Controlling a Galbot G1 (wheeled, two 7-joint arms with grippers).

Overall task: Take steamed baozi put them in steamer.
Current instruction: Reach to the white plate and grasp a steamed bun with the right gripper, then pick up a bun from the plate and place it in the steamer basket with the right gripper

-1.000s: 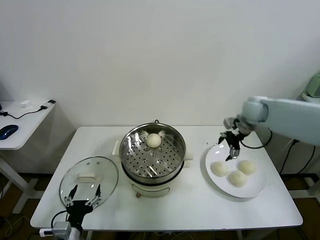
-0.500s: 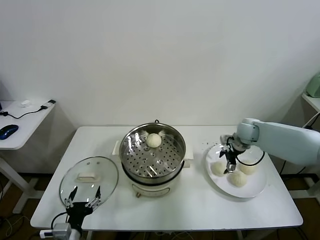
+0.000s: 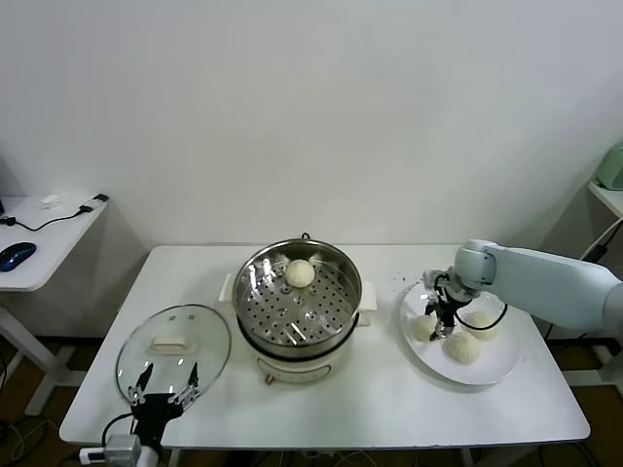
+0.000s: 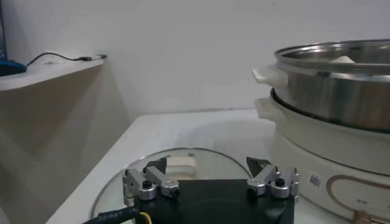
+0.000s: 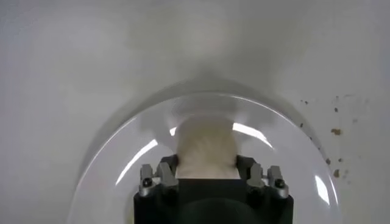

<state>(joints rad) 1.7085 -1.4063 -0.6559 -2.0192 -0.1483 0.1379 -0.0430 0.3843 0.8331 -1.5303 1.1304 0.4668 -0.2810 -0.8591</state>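
Note:
The steamer [image 3: 245, 292] stands mid-table with one baozi [image 3: 300, 273] on its perforated tray at the back. Three more baozi lie on a white plate [image 3: 494, 366] to the right: one at the left [image 3: 421, 328], one at the back right [image 3: 481, 323], one at the front [image 3: 463, 347]. My right gripper [image 3: 440, 326] is down on the plate, closing on the left baozi. In the right wrist view the bun [image 5: 206, 146] fills the gap between the fingers of the gripper [image 5: 206, 169], over the plate [image 5: 122, 161]. My left gripper [image 3: 163, 381] is parked open at the front left.
A round glass lid [image 3: 173, 345] with a white handle lies flat left of the steamer, just beyond the left gripper [image 4: 207, 173]; it also shows in the left wrist view [image 4: 183, 159], with the steamer [image 4: 341, 91] beside it. A side table [image 3: 39, 238] stands far left.
My right gripper has come down and slightly left from above the plate's back edge onto the left baozi and is closing round it. The left arm has not moved.

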